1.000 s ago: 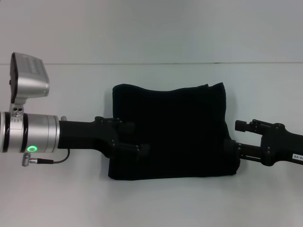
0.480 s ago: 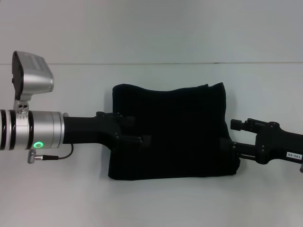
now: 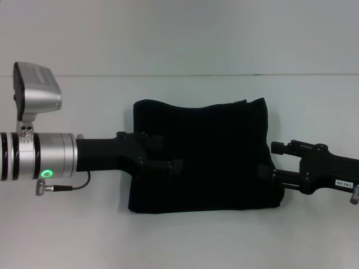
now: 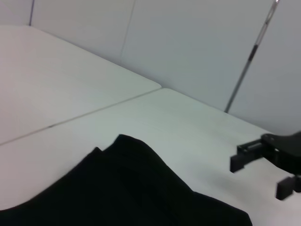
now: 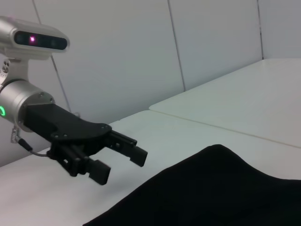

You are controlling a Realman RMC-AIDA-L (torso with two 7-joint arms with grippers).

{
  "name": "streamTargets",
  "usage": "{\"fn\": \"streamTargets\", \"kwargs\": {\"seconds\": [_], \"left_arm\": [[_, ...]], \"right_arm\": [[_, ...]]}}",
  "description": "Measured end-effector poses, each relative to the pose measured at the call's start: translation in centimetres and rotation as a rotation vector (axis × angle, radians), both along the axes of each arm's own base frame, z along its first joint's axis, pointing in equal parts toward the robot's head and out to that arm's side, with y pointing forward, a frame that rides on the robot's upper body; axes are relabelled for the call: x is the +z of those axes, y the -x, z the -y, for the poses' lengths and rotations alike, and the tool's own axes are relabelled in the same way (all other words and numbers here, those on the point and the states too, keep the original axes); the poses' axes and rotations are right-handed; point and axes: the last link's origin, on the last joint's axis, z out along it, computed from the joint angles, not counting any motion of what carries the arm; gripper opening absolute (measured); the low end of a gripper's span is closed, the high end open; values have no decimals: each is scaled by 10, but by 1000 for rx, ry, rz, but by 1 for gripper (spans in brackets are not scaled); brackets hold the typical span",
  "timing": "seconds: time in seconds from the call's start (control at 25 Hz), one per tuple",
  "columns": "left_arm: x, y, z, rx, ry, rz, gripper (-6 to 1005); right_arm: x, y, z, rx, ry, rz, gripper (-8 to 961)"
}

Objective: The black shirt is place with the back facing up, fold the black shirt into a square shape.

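black shirt (image 3: 202,159) folded on table (image 3: 179,241), left gripper (image 3: 168,159) over its left edge, right gripper (image 3: 268,162) at right edge.

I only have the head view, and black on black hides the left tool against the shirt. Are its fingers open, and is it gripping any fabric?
Observer: The right wrist view shows the left tool open, with nothing between its fingers.
Operator: And the right tool?
Observer: In the left wrist view the right tool is open too. Its fingers are apart with no fabric of the black shirt between them.
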Motion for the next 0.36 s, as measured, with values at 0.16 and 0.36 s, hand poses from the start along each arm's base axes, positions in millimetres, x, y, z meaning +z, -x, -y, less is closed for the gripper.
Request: {"fn": "streamTargets", "kwargs": {"seconds": [0.16,0.36], "left_arm": [[-3,-1,2,-45,-10,-10,883],[-7,-1,-1,-32,-32,7,882]], "right_arm": [[0,0,-1,1,-4,4,787],[-2,0,0,-2,0,0,787]]}}
